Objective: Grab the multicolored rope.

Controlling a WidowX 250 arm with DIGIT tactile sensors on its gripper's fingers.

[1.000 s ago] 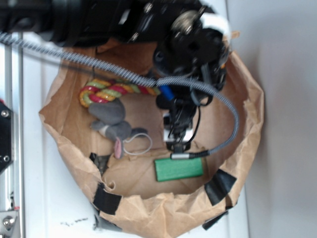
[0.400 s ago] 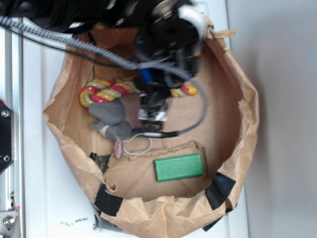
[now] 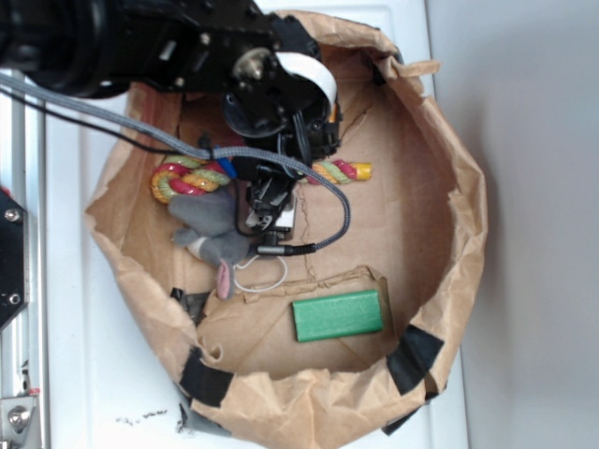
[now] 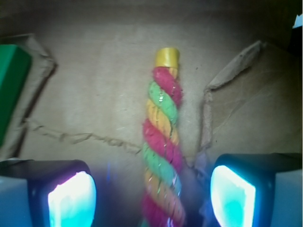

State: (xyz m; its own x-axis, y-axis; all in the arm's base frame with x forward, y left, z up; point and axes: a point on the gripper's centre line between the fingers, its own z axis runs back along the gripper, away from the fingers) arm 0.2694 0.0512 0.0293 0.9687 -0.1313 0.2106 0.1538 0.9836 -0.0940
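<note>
The multicolored rope (image 3: pixel 192 175) of red, yellow and light-green strands lies across the back of the brown paper bag's floor (image 3: pixel 393 234), hooked end at the left, yellow-capped tip (image 3: pixel 360 171) at the right. The arm hides its middle. My gripper (image 3: pixel 270 208) is open, over the rope's middle. In the wrist view the rope (image 4: pixel 163 142) runs straight up between my two fingers (image 4: pixel 71 201), both apart from it, with its yellow tip (image 4: pixel 167 57) at the top.
A grey plush mouse (image 3: pixel 211 229) with a pink ear lies just left of the gripper, a thin white string loop (image 3: pixel 264 278) below it. A green block (image 3: pixel 338 315) lies near the front, also at the wrist view's left edge (image 4: pixel 12 85). Crumpled bag walls (image 3: pixel 468 215) ring everything.
The arm has swung left from above the green block to over the rope's middle. The rope's right tip, hidden before, now shows. The objects have not moved.
</note>
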